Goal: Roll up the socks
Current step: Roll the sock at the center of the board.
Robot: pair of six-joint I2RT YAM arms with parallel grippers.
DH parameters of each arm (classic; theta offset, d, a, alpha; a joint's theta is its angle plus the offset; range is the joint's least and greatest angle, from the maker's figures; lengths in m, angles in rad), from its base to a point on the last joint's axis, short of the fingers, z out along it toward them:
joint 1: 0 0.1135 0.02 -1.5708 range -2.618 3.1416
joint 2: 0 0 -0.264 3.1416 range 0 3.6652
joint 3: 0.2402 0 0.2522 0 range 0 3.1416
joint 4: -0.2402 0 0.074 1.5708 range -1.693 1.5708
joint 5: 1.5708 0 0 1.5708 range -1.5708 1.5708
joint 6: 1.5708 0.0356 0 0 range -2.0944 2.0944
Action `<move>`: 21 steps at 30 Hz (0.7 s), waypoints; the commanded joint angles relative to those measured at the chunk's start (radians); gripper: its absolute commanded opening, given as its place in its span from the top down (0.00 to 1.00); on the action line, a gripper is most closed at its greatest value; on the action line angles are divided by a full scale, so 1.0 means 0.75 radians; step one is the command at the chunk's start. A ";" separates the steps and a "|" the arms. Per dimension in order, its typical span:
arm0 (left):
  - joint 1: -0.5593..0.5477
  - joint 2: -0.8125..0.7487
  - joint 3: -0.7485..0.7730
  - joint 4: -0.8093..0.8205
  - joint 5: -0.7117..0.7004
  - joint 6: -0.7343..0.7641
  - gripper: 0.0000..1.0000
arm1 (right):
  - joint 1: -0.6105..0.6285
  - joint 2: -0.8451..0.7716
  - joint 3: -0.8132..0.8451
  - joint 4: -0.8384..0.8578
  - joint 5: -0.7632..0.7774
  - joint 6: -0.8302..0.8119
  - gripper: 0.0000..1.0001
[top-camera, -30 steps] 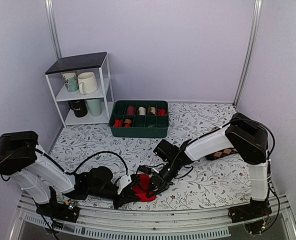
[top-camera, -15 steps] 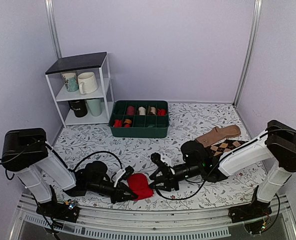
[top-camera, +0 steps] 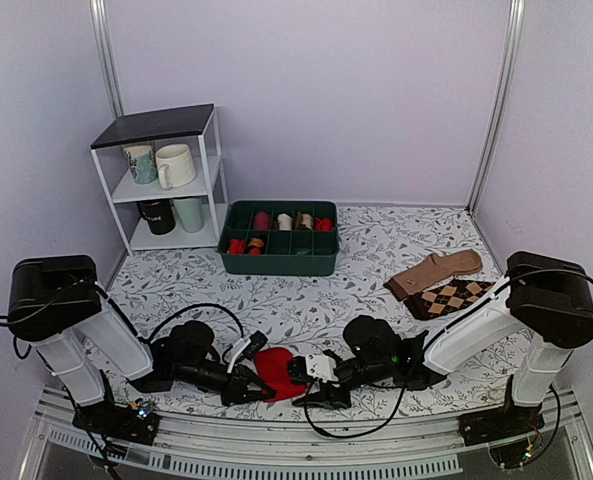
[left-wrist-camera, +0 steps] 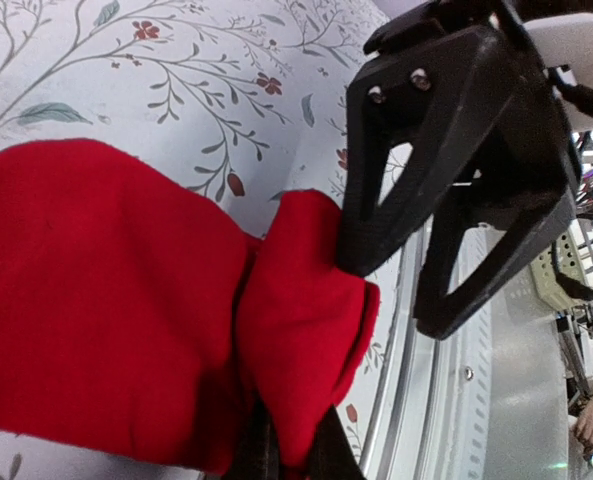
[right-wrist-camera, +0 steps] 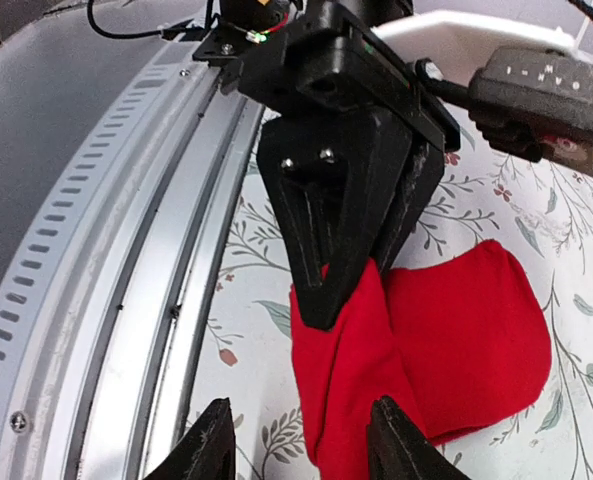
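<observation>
The table (top-camera: 376,250) has a floral cover. At its back left stands a white shelf (top-camera: 161,180) with mugs (top-camera: 175,165), and beside that a green bin (top-camera: 279,264) of rolled socks. Both arms lie low along the near edge, reaching toward each other.

On the right, a tan sock (top-camera: 436,272) and an argyle sock (top-camera: 451,297) lie flat, touching, well apart from the grippers.

The socks (top-camera: 273,368) sit at the near edge between the two grippers, as a bunched red lump with a fold sticking out toward the rail (right-wrist-camera: 126,250).

The left gripper (top-camera: 251,387) is clamped on that fold. In its wrist view the fingers (left-wrist-camera: 259,455) sit close together with red cloth squeezed between them, though only their tips show at the bottom edge. From the right wrist, the left gripper (right-wrist-camera: 341,285) comes down onto the top of the fold of the socks (right-wrist-camera: 456,340).

The right gripper (top-camera: 304,388) is partly open. Its fingers (right-wrist-camera: 211,445) stand apart with the fold lying between them. In the left wrist view one finger (left-wrist-camera: 376,190) of the right gripper (left-wrist-camera: 391,295) overlaps the edge of the socks (left-wrist-camera: 106,300). Whether it touches the cloth cannot be told.
</observation>
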 commanded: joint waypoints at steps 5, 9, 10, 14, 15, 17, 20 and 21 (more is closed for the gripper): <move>0.009 0.058 -0.038 -0.150 0.039 -0.005 1.00 | 0.000 0.097 0.023 0.053 0.171 -0.088 0.56; 0.011 0.065 -0.034 -0.153 0.047 0.004 1.00 | 0.000 0.123 0.026 0.096 0.218 -0.097 0.55; 0.012 0.069 -0.032 -0.153 0.050 0.004 1.00 | 0.001 0.125 0.027 0.105 0.233 -0.096 0.54; 0.017 0.076 -0.028 -0.155 0.060 0.008 1.00 | 0.001 0.123 0.034 0.105 0.232 -0.092 0.50; 0.020 0.076 -0.027 -0.155 0.061 0.010 1.00 | 0.000 0.128 0.039 0.097 0.220 -0.093 0.49; 0.019 0.077 -0.027 -0.157 0.063 0.011 1.00 | 0.000 0.146 0.050 0.073 0.194 -0.091 0.47; 0.022 0.080 -0.025 -0.157 0.067 0.012 1.00 | 0.001 0.172 0.062 0.046 0.156 -0.084 0.47; 0.021 0.080 -0.024 -0.157 0.069 0.012 1.00 | 0.000 0.174 0.060 0.039 0.142 -0.078 0.48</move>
